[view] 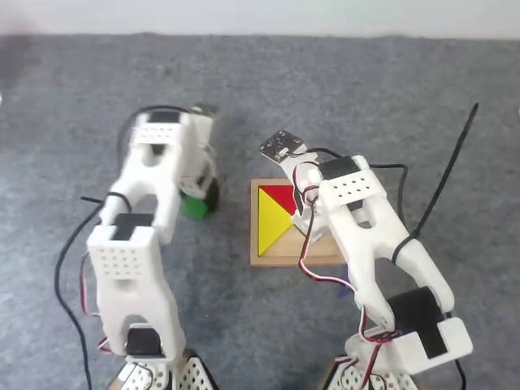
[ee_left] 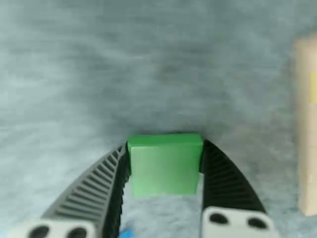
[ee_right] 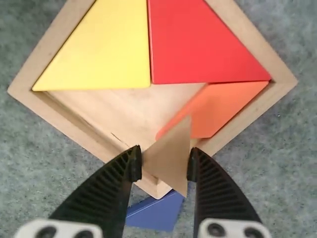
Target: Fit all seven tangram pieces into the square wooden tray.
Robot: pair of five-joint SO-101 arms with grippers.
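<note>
on the grey carpet (view: 366, 89) we see the wooden tray (view: 284, 260), part filled. our right gripper (ee_right: 163, 158) pinches a tan triangle (ee_right: 171, 148) over its corner; tilted, it may catch the rim. our left gripper (ee_left: 165, 148) pinches the green square (ee_left: 165, 166) on the carpet, well apart from the tray.

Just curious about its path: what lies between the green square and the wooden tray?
Only bare grey carpet separates the green square from the wooden tray, seen in the left wrist view.

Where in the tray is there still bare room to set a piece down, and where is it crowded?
Free: the bare wood floor between the yellow triangle, the orange piece and the tray rim. Crowded: the corner where the right gripper holds a tan triangle beside a blue piece.
</note>
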